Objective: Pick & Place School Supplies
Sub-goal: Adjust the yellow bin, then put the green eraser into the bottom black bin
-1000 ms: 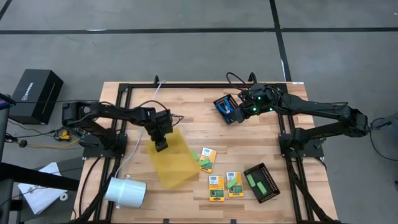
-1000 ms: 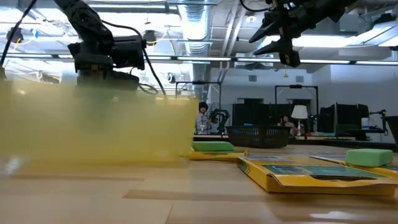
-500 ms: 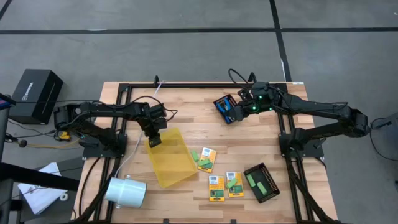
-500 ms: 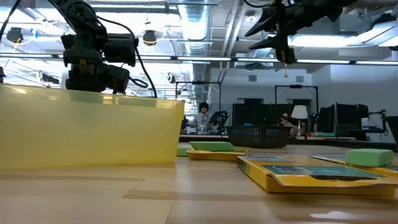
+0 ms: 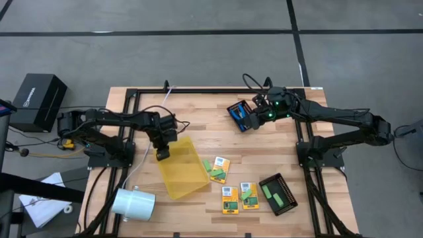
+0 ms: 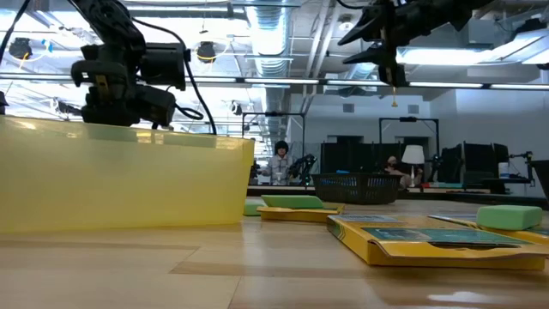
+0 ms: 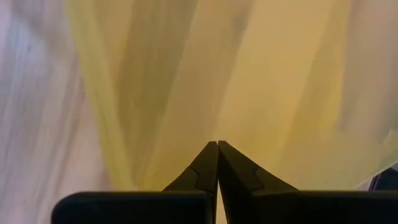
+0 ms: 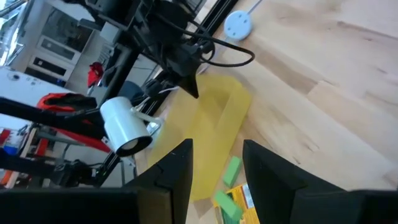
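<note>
Mostly the supplies, i.e. crayon boxes (image 5: 230, 198) w/ green sticks (image 5: 249, 194), sit front-centre, beside the yellow tray (image 5: 180, 168), untouched. Risk: left gripper (image 5: 162, 153), fingers shut at the tray's rear edge, could drag it into them. Right gripper (image 5: 254, 118) hovers part-open, far side, by a blue item (image 5: 241, 114); can't tell if held.

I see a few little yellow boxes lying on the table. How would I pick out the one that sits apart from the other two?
Start at the big see-through yellow tray under the left gripper. Just beside its far right edge lies one small yellow box with a green stick on it. It lies alone and tilted, while the other two boxes sit side by side nearer the table's front edge.
</note>
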